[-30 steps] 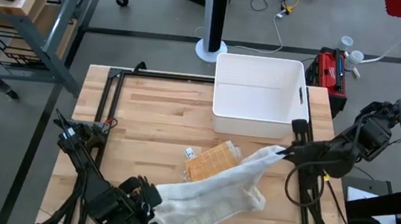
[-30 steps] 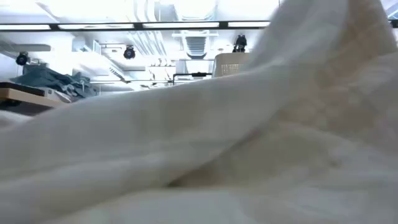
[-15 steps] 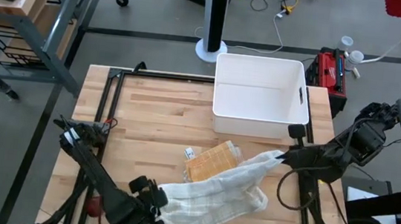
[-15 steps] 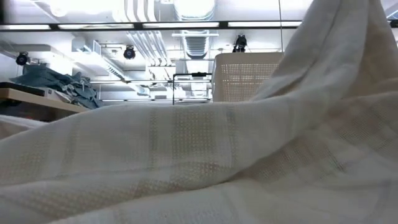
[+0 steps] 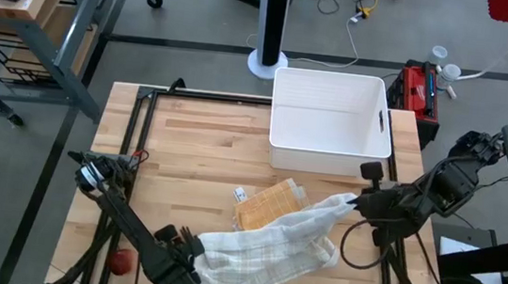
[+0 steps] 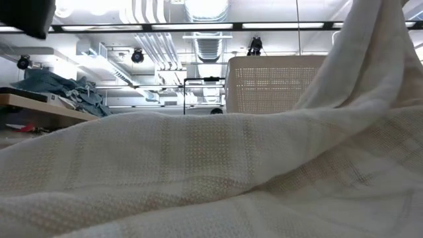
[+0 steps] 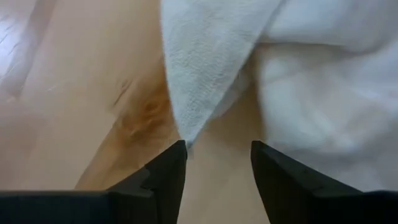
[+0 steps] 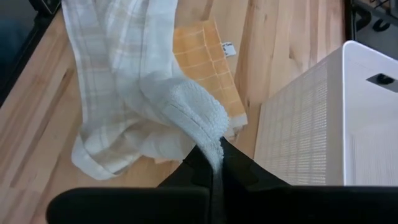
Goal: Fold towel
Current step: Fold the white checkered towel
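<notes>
Pinching the towel (image 5: 272, 243) corner, the right pincer (image 5: 358, 199) should stay taut while the spread left pincer (image 5: 186, 265), lower left, regrips squarely.

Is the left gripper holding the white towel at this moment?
No, the left gripper stands open, and the corner of the white towel lies on the table just ahead of its fingers, not between them.

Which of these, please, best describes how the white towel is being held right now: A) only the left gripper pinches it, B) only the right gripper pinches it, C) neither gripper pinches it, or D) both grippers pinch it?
B: the right gripper is shut on a corner of the white towel, while the left gripper stands open with the towel's edge just off its fingers.
</notes>
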{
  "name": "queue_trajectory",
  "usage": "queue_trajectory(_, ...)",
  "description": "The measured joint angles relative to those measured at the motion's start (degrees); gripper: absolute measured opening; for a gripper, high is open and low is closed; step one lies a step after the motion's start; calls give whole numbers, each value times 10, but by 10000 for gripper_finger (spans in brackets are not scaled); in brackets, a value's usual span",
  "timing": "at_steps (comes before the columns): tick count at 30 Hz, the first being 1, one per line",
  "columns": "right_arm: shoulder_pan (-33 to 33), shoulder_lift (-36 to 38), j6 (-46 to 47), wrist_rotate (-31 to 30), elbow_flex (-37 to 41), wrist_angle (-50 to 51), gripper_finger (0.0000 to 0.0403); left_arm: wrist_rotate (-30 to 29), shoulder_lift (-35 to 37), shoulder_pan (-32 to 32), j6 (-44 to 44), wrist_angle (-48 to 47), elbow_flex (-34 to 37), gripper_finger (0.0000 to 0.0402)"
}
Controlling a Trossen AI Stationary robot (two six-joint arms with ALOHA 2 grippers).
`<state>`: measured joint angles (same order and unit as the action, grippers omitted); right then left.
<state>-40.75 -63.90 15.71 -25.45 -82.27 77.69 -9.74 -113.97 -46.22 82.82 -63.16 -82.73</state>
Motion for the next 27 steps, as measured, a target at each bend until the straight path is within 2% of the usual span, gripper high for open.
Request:
queue_trajectory(4, 0, 0, 3, 0, 6, 0, 0, 0, 0, 0, 16, -2, 15, 149)
queue_trajectory(6, 0, 0, 4, 0, 9, 0, 0, -1, 1, 0, 17, -2, 19, 112)
queue_trajectory(9, 0, 0, 4, 0, 11, 0, 0, -3, 5, -1, 9, -5, 19, 28)
queue_trajectory(10, 0, 0, 4, 0, 12, 0, 0, -3, 7, -1, 8, -8, 16, 15)
queue_trajectory(13, 0, 0, 3, 1, 13, 1, 0, -3, 16, -3, 7, -43, -13, 7)
queue_trajectory(15, 0, 3, 3, 3, 13, 2, 0, -4, 18, -6, 7, -99, -51, 4)
queue_trajectory(20, 0, 15, 20, 3, 3, 39, 0, -3, 19, -17, 24, -278, -191, 2)
queue_trajectory(22, 0, 17, 33, -1, -8, 68, 0, -7, 33, -21, 7, -258, -229, 2)
queue_trajectory(27, 0, 22, 61, -29, -52, 120, 0, -20, 57, -26, 30, -270, -303, 1)
